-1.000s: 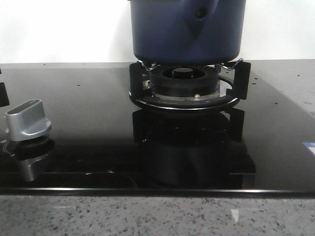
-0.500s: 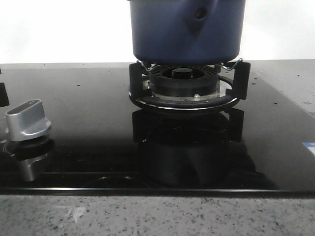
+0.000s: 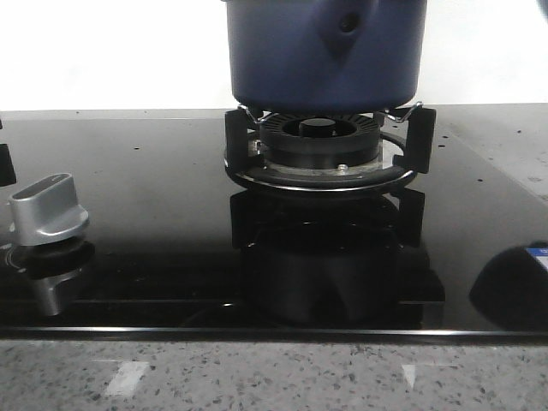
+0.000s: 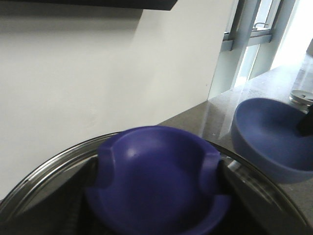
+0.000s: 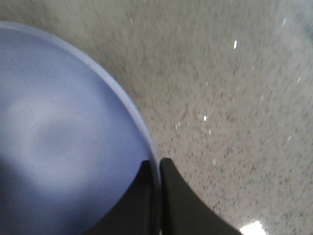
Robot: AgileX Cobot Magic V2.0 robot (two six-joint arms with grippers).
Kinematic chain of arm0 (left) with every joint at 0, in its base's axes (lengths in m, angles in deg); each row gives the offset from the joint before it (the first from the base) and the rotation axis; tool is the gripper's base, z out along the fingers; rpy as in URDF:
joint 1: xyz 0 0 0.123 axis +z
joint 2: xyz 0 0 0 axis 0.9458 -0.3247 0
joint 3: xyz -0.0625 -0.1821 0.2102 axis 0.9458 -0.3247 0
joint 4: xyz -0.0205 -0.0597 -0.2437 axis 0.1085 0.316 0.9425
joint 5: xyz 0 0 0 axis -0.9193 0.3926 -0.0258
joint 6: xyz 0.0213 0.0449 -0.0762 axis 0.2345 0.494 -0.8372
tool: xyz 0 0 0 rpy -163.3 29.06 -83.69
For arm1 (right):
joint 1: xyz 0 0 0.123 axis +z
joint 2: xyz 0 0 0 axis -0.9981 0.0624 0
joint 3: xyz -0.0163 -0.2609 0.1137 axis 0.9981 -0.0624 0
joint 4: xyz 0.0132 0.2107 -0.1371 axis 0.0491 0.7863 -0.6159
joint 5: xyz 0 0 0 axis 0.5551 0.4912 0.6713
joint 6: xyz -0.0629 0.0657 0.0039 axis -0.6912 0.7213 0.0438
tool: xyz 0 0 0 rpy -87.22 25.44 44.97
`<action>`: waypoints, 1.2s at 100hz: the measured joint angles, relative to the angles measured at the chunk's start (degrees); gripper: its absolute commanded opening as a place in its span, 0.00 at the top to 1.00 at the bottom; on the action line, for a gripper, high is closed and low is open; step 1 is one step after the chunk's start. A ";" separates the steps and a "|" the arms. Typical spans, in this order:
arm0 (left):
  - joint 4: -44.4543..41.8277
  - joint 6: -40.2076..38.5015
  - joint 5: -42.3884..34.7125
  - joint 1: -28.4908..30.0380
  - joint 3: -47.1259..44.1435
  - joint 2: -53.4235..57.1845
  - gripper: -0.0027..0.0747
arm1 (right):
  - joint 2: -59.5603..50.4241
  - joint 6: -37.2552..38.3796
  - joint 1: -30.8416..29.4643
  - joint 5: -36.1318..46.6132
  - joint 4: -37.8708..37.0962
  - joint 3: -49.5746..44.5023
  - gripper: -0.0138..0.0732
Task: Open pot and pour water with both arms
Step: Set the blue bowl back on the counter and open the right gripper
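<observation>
Pot (image 3: 325,51), dark navy and matte, high in the middle of the front view, cropped by the upper edge. Stands on the black prongs of the burner ring (image 3: 321,158), with the tapered handle mount (image 3: 347,30) and its small hole turned toward the camera. Below and around: glossy black cooktop (image 3: 154,197), mirroring the burner, set into a grey speckled tabletop (image 3: 257,377). Near the cooktop's left edge, well apart from the pot, a silver knob (image 3: 47,210). At the right edge of the glass, a small blue label (image 3: 538,253) and under it a dark rounded shape (image 3: 509,291), too unclear to name. In the left wrist view, left gripper (image 4: 156,183) clamped on the blue lid knob (image 4: 156,166), dark fingers (image 4: 222,171) on either side of it, the metal-rimmed glass lid (image 4: 44,169) curving around below; cannot tell whether on the pot or lifted off it. Beside the lid, a blue bowl (image 4: 271,132) held tilted above the tabletop before a white wall (image 4: 98,68). In the right wrist view, right gripper (image 5: 155,166) pinched together on that bowl's rim, one finger inside, one outside.
</observation>
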 measured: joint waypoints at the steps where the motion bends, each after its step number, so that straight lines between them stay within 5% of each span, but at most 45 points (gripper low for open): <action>1: 0.00 0.00 0.00 -0.19 0.00 -0.13 0.56 | -0.04 -0.02 -0.01 0.31 0.00 -0.33 0.90; 57: 3.30 4.76 -0.14 -3.96 0.00 -1.90 0.56 | 0.47 2.66 -2.55 3.17 0.00 -9.18 0.89; 102: 3.52 11.59 0.66 -8.83 0.69 -5.32 0.56 | 0.47 3.85 -2.55 3.94 -0.01 -9.29 0.50; 120: 3.52 12.11 0.40 -8.96 0.69 -6.83 0.56 | -2.62 3.95 -2.55 7.40 -0.01 -8.52 0.47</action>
